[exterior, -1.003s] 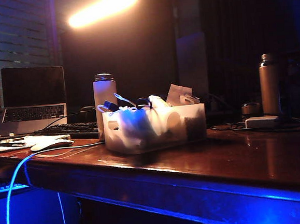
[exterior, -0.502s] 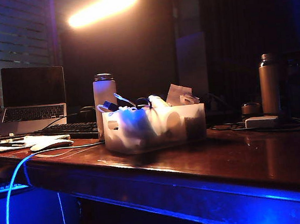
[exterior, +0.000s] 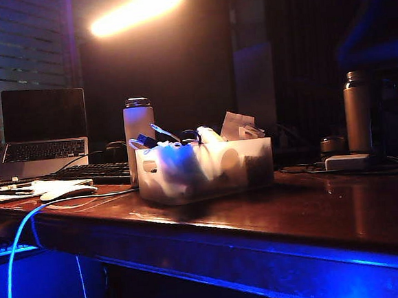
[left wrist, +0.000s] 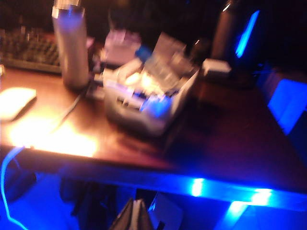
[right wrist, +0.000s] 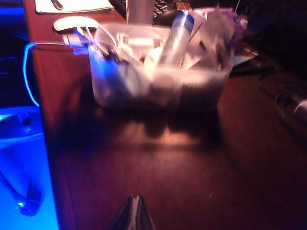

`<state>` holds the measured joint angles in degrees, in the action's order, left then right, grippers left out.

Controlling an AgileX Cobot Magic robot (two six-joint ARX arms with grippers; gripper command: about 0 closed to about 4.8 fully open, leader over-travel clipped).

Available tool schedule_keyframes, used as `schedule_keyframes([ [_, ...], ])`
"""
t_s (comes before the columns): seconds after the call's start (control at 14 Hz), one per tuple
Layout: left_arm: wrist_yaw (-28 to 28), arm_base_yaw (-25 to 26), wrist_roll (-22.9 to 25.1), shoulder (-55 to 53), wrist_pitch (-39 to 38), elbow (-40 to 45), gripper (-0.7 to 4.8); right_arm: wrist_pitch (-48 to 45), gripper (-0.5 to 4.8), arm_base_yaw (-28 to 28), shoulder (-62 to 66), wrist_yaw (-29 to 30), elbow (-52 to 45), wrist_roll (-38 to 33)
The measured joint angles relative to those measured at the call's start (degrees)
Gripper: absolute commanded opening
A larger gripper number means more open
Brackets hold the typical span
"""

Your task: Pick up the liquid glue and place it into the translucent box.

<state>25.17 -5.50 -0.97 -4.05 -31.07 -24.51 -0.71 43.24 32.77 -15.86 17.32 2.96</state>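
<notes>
While tools [right wrist: 135,211] [left wrist: 135,215] pinch closed | frosted rectangular translucent box [exterior: 204,169] (cable-stuffed)

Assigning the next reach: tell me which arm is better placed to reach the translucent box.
Probably right. The right tool, shut, is over the table with the translucent box straight ahead; the left tool sits off the table's front edge, farther back.

Centre frame on the table [exterior: 314,216]: translucent box [exterior: 205,170]. Just behind at left: tall flask [exterior: 139,129]. Far left: laptop [exterior: 42,130]. Right: second flask [exterior: 357,112], behind adapter block [exterior: 347,162].
</notes>
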Motion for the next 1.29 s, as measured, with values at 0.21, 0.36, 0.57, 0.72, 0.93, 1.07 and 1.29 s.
schedule_keyframes([
  [0.21,-1.2,0.0,-3.5,0.0,8.8,8.1,-0.05,-5.0,-0.01,0.0,0.0,0.1,-7.4,-1.7],
  [0.36,-1.2,0.0,-3.9,0.0,13.6,13.1,-0.05,-5.5,-0.01,0.0,-0.1,0.5,-9.8,-3.0],
  [0.57,-1.2,0.0,-3.6,0.0,16.8,20.2,-0.05,-5.8,-0.01,0.0,-0.1,0.5,-12.2,-3.9],
  [0.72,-1.2,0.0,-1.5,0.0,17.2,21.7,-0.05,-5.9,-0.01,0.0,-0.1,0.7,-13.9,-5.8],
  [0.93,-1.2,0.0,1.2,0.0,18.6,22.2,-0.05,-5.8,-0.01,0.0,-0.1,2.6,-15.0,-7.9],
  [1.07,-2.0,0.0,1.4,0.0,18.6,22.2,-0.04,-5.6,-0.01,0.0,-0.1,3.0,-16.2,-8.7],
  [1.29,-2.1,0.0,1.5,0.0,18.7,22.2,-0.04,-2.8,-0.01,0.0,-0.1,4.1,-16.5,-9.0],
])
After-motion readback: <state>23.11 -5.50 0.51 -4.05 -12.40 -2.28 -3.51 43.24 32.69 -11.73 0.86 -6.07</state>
